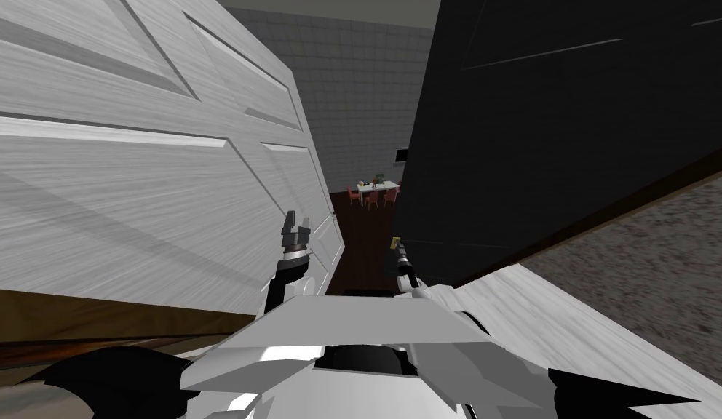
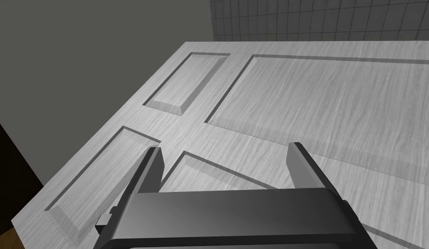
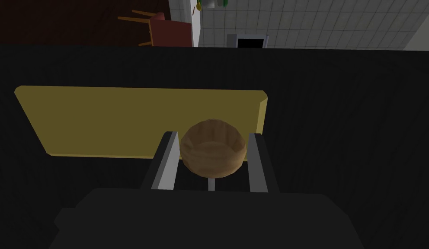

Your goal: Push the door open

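Note:
A dark, almost black door [image 1: 556,131] fills the right of the head view. On it sits a yellow plate [image 3: 123,121] with a round brown knob [image 3: 212,151]. My right gripper [image 3: 212,135] is shut on that knob, one finger pressing each side; in the head view it is small at the door's edge [image 1: 398,246]. A white panelled door [image 1: 148,182] stands on the left. My left gripper [image 1: 298,222] is raised close in front of its panels [image 2: 317,99], open and holding nothing [image 2: 224,147].
Between the two doors a narrow gap shows a dark red floor [image 1: 363,240], a white table with red chairs [image 1: 378,190] and a grey tiled wall [image 1: 359,109]. A speckled grey surface [image 1: 658,262] lies to the far right.

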Robot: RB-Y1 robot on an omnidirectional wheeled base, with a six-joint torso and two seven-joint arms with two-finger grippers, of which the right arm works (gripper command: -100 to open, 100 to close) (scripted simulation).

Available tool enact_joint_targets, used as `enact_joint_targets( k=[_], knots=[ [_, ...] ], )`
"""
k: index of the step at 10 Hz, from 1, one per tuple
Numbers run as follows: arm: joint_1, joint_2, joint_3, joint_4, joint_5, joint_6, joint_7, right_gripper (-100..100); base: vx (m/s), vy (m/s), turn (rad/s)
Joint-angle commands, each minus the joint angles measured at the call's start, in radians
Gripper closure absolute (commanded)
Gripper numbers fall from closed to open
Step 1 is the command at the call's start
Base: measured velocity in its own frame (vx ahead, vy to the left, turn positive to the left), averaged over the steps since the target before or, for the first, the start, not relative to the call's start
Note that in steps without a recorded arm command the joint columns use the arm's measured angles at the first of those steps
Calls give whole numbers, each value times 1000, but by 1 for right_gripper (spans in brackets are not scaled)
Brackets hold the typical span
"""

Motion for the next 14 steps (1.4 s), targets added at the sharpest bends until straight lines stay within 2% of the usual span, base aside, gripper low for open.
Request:
enact_joint_targets(
  k=[1,4,6,10,12,13,14],
  knots=[
    [-1,0,0,-1,0,-2,-1,100,0,0,0],
    [-4,-9,-25,2,-14,-2,22,100,135,15,-41],
    [-4,-9,-25,2,-14,-2,22,100,87,6,-10],
    [-11,-15,-68,5,-37,-5,61,100,179,10,-73],
    [-11,-15,-68,5,-37,-5,61,100,97,16,-3],
    [-14,-15,-89,6,-49,-7,80,100,147,-11,-118],
    [-15,-15,-95,7,-52,-8,85,100,169,6,-120]
  ],
)
